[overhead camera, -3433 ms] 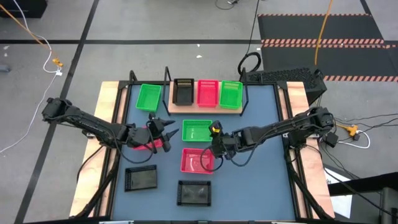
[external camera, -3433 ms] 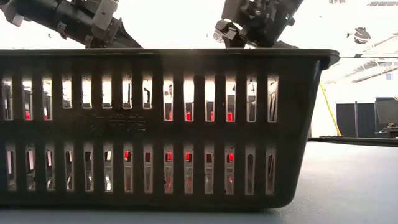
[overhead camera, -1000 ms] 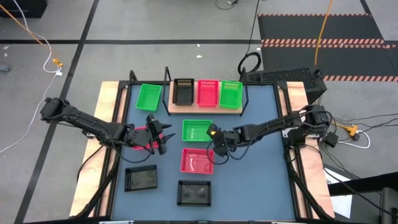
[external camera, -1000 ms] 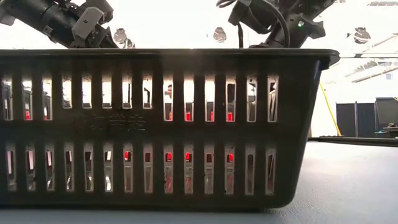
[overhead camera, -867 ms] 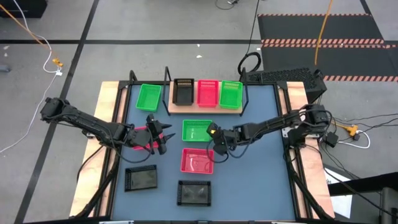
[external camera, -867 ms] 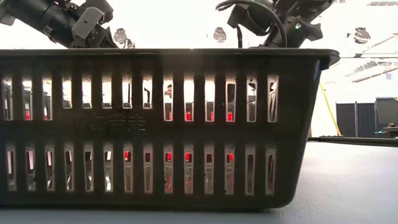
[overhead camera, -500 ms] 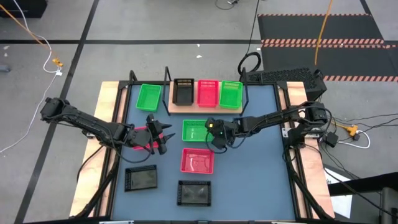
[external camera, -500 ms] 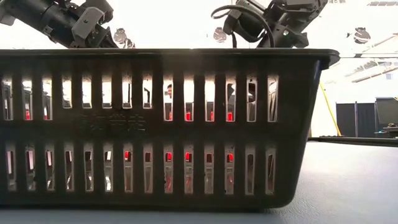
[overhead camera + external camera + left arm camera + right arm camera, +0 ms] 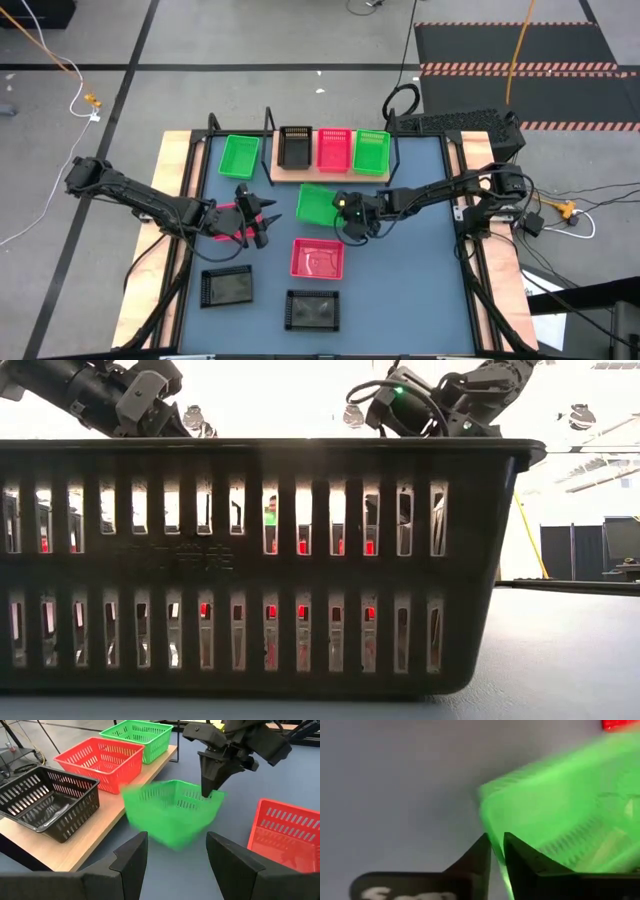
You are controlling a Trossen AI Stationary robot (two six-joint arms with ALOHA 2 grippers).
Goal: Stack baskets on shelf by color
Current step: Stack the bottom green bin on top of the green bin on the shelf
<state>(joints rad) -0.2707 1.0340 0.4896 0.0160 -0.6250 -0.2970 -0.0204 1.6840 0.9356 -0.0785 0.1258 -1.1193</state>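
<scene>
While tilted off the table, green basket (image 9: 318, 204), rim pinched by right gripper (image 9: 341, 212), left gripper (image 9: 262, 215) parted, empty.

Blue-grey tabletop (image 9: 420, 280), wooden shelf (image 9: 330, 175) bearing black (image 9: 294, 147), pink-red (image 9: 333, 149), green baskets (image 9: 371, 152)

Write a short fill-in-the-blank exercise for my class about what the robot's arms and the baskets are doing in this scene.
1. The right gripper holds a ____ basket by its rim.
2. The shelf holds ____ baskets.
3. On the shelf, the red basket sits between a green one and a ____ one.
4. The left gripper is ____.

Missing words: green; three; black; open
</scene>
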